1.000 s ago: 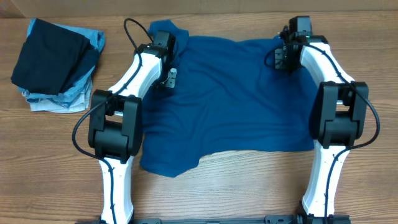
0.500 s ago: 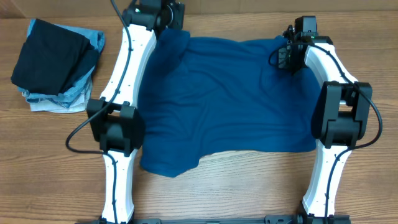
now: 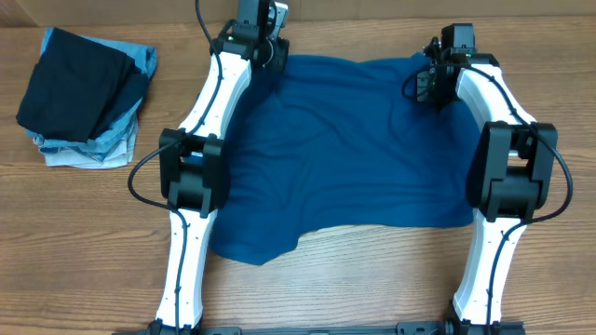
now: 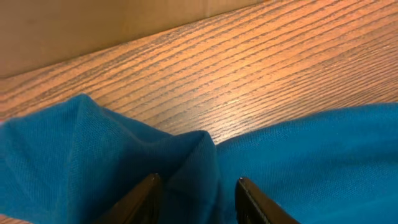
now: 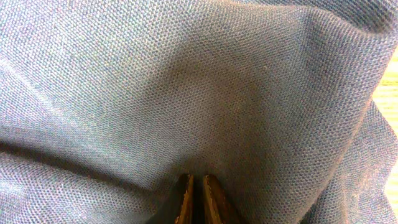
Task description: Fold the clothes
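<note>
Barely begun. Leaves the T-shirt [image 3: 345,149] spread unfolded across the middle of the surface [image 3: 84,242], near the far edge. Pinches its far-right part with right jaws pressed together; straddles a far-left ridge with left jaws standing apart, gripping nothing.

Wood-look table [image 3: 84,242], light brown w/ darker grain running left-right, fills nearly the whole overhead view. Surface flat and matt. Along its far edge runs a plain tan panel [image 3: 372,7], smooth, no grain, maybe cardboard or a wall, can't tell which. Left wrist view shows the same panel meeting the tabletop in a straight seam. Light is even and soft, prob. from above, w/ short faint shadows. There's a brighter sheen on the grain near the far edge. No floor or windows in shot.
</note>
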Robot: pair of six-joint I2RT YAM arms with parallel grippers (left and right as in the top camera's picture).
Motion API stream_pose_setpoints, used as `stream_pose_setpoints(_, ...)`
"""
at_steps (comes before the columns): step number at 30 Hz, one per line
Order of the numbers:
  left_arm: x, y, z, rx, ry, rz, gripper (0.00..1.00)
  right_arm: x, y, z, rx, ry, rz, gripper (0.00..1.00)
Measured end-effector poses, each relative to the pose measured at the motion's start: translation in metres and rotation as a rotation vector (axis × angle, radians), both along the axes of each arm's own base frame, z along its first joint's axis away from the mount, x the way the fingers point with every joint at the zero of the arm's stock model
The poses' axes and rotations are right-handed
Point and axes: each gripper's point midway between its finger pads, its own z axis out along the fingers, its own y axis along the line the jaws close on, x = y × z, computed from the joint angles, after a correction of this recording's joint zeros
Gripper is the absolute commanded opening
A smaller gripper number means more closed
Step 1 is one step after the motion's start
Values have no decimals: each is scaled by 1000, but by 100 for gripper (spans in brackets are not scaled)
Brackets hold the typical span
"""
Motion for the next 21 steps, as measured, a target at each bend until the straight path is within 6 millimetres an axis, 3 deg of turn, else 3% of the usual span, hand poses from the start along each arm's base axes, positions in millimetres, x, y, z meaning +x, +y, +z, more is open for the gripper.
stream_pose_setpoints(9, 2, 2, 1, 32, -21, -17, 42, 0, 0, 0, 0, 1, 0, 11)
stream_pose_setpoints(11, 4, 2, 2, 31, -27, -17, 47, 0, 0, 0, 0, -1, 0, 11)
stream_pose_setpoints(16, 5, 3, 3, 49, -41, -29, 45, 1, 0, 0, 0, -3, 0, 11)
stream_pose_setpoints(19, 5, 4, 2, 57, -41, -31, 36, 1, 0, 0, 0, -4, 0, 11)
stream_pose_setpoints(21, 5, 4, -2, 61, -35, -30, 44, 1, 0, 0, 0, -3, 0, 11)
